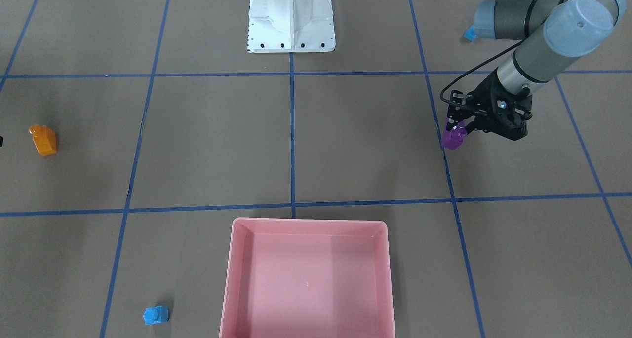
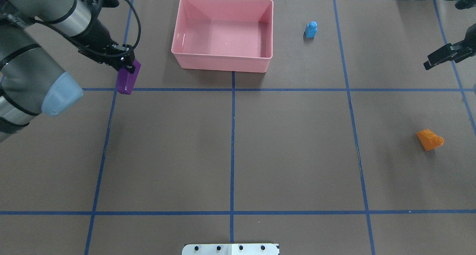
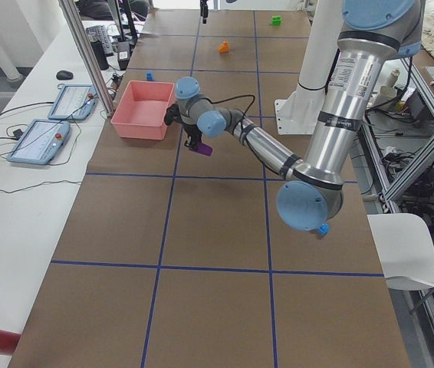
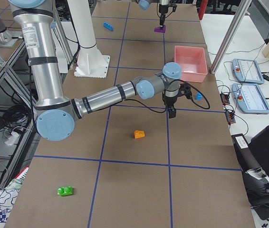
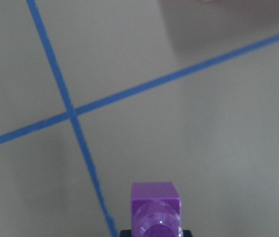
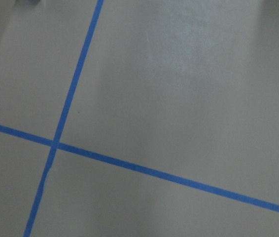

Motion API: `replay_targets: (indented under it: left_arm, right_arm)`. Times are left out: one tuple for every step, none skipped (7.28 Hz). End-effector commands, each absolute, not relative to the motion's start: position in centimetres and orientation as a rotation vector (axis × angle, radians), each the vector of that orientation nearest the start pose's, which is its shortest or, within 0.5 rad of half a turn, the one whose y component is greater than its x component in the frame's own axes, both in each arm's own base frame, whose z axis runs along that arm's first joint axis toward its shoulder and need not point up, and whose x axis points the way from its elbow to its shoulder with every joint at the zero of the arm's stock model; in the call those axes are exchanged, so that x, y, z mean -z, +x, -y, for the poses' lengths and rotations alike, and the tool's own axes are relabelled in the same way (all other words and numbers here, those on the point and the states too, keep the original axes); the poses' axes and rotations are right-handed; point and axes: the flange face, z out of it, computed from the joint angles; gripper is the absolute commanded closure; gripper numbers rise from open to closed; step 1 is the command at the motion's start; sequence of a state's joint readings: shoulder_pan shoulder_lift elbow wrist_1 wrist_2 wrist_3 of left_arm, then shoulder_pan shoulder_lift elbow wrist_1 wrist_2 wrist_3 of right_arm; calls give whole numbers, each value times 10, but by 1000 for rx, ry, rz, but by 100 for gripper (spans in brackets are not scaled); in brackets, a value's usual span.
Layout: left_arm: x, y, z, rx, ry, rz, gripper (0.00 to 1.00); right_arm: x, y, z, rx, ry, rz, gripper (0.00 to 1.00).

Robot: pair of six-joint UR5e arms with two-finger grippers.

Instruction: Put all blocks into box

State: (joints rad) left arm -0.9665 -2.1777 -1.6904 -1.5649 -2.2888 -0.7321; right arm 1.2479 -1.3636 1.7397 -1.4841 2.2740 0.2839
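My left gripper (image 2: 125, 63) is shut on the purple oblong block (image 2: 128, 78), held above the table to the left of the pink box (image 2: 223, 63). The block also shows in the front view (image 1: 454, 138) and the left wrist view (image 5: 156, 210). The box is empty. The tiny blue block (image 2: 311, 29) stands right of the box. The orange sloped block (image 2: 429, 139) lies at the right. The green block (image 4: 65, 191) and long blue block (image 4: 108, 25) lie far off. My right gripper (image 2: 427, 65) hovers at the right edge; its jaws are unclear.
The white robot base (image 1: 291, 19) stands at the table's near middle edge. Blue tape lines (image 2: 232, 143) divide the brown table into squares. Operator tablets (image 3: 44, 138) lie on a side bench beyond the box.
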Motion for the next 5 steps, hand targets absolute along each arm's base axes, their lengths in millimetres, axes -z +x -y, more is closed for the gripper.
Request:
replay_targets:
  left_arm:
    - [-188,348,640,-72,87,-947,100]
    - [-157,370,672,8,44,-941,100]
    - [-125,390,699,63,19,-944,100]
    - [-121,404,718,117,37,-953,100]
    - [-127,429,728,212,58,-951,100]
  right_arm:
    - [-431,-136,609,219,243,798,0]
    - [-429,-144,622,221,235,797,0]
    - [-426,-149,633,221,233,794,0]
    - [-422,-155,644,222,229,793,0]
    - [-417,-164,660,222,222,793,0]
